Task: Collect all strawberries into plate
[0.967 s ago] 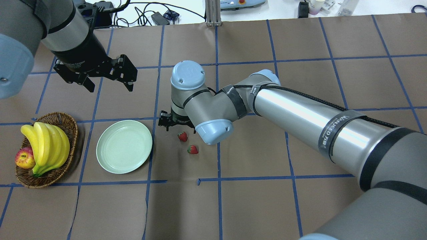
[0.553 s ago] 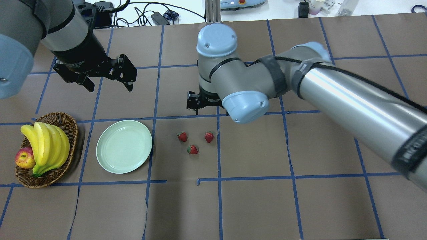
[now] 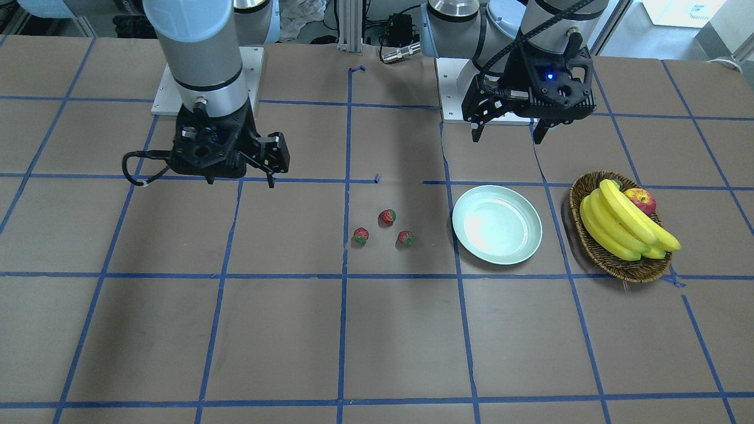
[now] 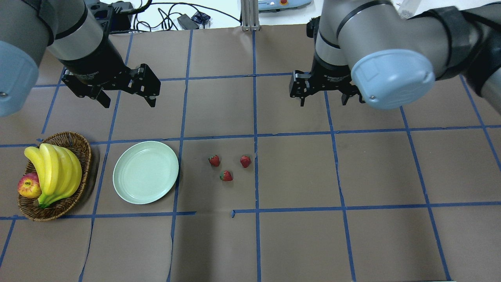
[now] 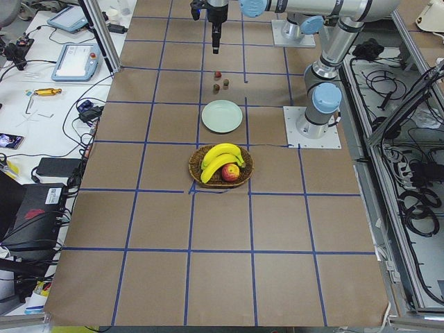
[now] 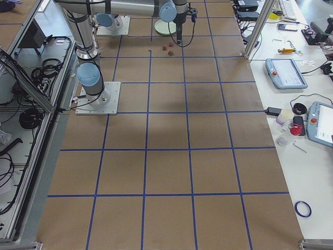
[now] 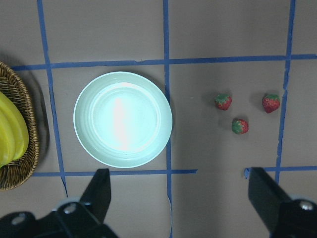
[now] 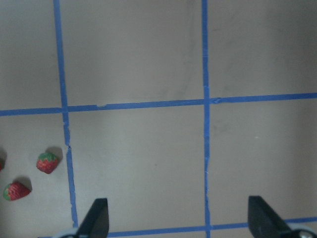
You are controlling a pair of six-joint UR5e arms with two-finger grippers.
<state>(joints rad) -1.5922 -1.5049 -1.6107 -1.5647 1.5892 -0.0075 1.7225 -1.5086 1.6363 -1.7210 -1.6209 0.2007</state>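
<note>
The left silver-grey arm with pale blue joint caps [image 4: 74, 35] comes in over the left half of the table [image 4: 297, 243]. Its wrist is vertical, and the left black two-finger gripper [image 4: 129, 102] points straight down, raised clear of the surface, jaws spread wide and holding nothing. The right silver-grey arm [image 4: 368, 23] bends in from the right edge. The right black two-finger gripper [image 4: 323, 101] hangs just right of the table's middle, also pointing down, its jaws apart and empty.

The right end effector [image 4: 323, 102] has swung away rightward, uncovering the third strawberry [image 4: 245, 161].
</note>
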